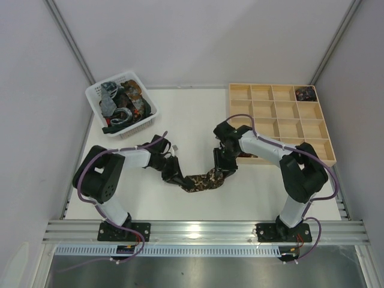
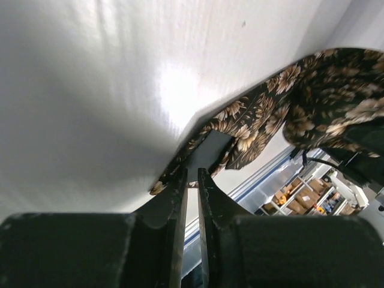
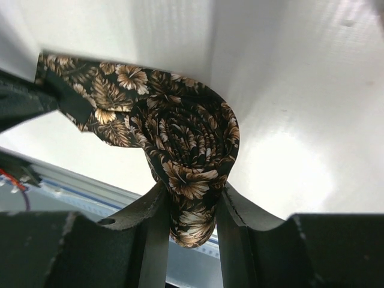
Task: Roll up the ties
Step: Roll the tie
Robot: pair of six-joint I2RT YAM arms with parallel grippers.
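Note:
A dark brown tie with a tan floral print lies on the white table between my two grippers. My right gripper is shut on its rolled end. In the right wrist view the coil sits between the fingers of the right gripper, with the loose tail running left. My left gripper is at the tail's other end. In the left wrist view the left gripper has its jaws almost together on the tie's edge, and the roll shows at the upper right.
A white basket at the back left holds several more ties. A wooden compartment tray stands at the back right, with one dark rolled tie in its far right corner cell. An aluminium rail runs along the near edge.

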